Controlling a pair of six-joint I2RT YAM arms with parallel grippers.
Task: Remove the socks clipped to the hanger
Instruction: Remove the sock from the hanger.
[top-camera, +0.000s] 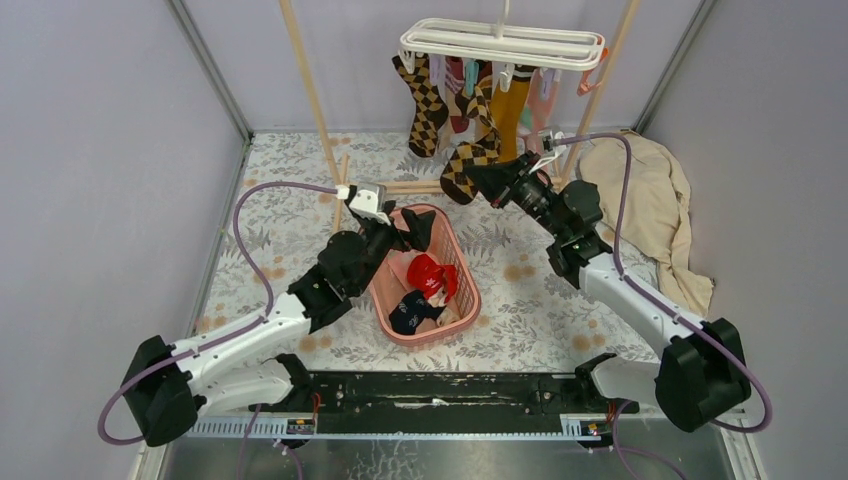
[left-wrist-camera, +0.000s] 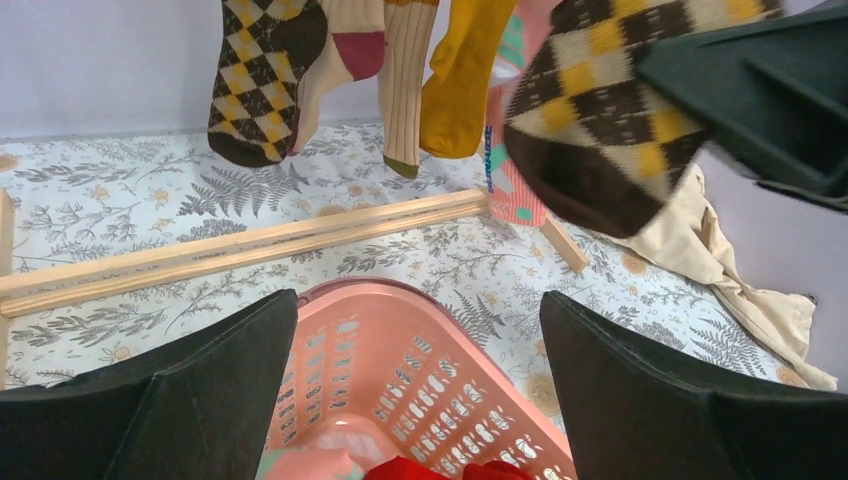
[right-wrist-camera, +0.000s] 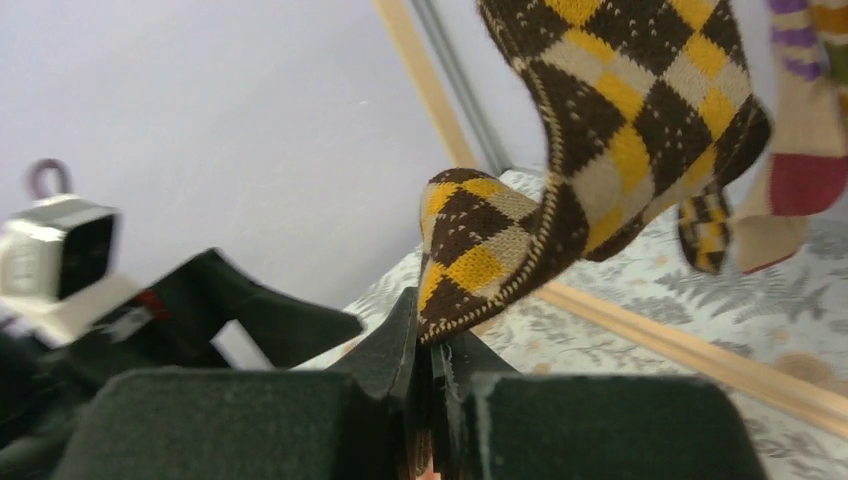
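The white hanger (top-camera: 503, 45) hangs at the back with several socks clipped under it, among them a mustard sock (top-camera: 510, 120) and a brown-tan argyle sock (top-camera: 425, 110). My right gripper (top-camera: 487, 178) is shut on the side of a second argyle sock (right-wrist-camera: 600, 150), which still runs up toward the hanger; the jaws (right-wrist-camera: 432, 345) pinch its edge. My left gripper (top-camera: 415, 232) is open over the far end of the pink basket (top-camera: 470, 285), nothing between its fingers (left-wrist-camera: 420, 300). A red sock (top-camera: 432, 272) and a navy sock (top-camera: 410, 312) lie in the basket.
A large beige cloth (top-camera: 650, 210) lies crumpled at the right. The wooden rack's uprights (top-camera: 310, 90) and its floor bars (left-wrist-camera: 240, 245) stand around the hanger. Grey enclosure walls close in on both sides.
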